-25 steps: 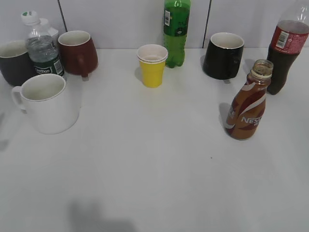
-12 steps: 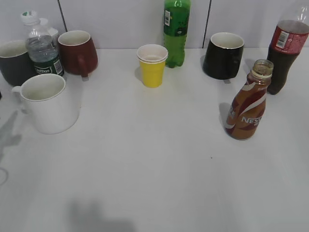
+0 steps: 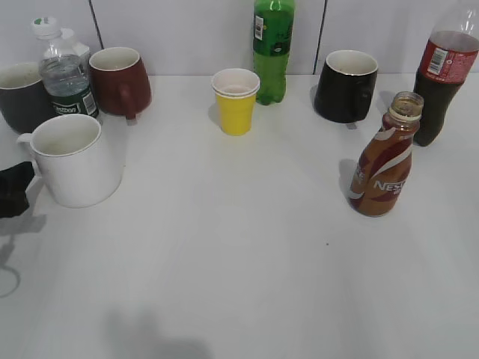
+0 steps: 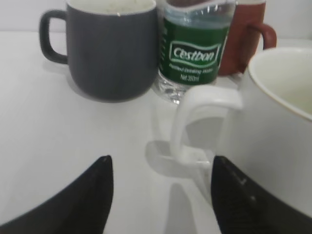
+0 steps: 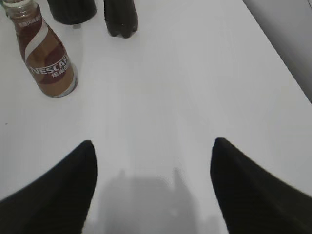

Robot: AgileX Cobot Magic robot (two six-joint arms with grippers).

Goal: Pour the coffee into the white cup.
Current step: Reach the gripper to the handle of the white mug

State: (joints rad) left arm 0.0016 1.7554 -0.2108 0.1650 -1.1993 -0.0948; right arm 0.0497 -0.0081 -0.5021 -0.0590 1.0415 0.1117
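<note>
The white cup [image 3: 78, 160] stands empty at the left of the table, its handle [image 4: 195, 124] pointing left. My left gripper [image 4: 160, 168] is open just short of that handle; its dark tip shows at the left edge of the exterior view [image 3: 13, 191]. The brown Nescafe coffee bottle [image 3: 383, 159], uncapped, stands upright at the right and also shows in the right wrist view [image 5: 46, 56]. My right gripper [image 5: 152, 151] is open and empty over bare table, well in front of and to the right of the bottle; it is out of the exterior view.
Behind the white cup stand a grey mug [image 4: 109, 48], a small water bottle [image 4: 192, 48] and a dark red mug [image 3: 120, 81]. A yellow paper cup [image 3: 236, 101], green bottle [image 3: 272, 48], black mug [image 3: 346, 86] and cola bottle [image 3: 441, 75] line the back.
My left gripper has come into the exterior view from the left edge, moving toward the white cup's handle. The cups and bottles have not moved.
</note>
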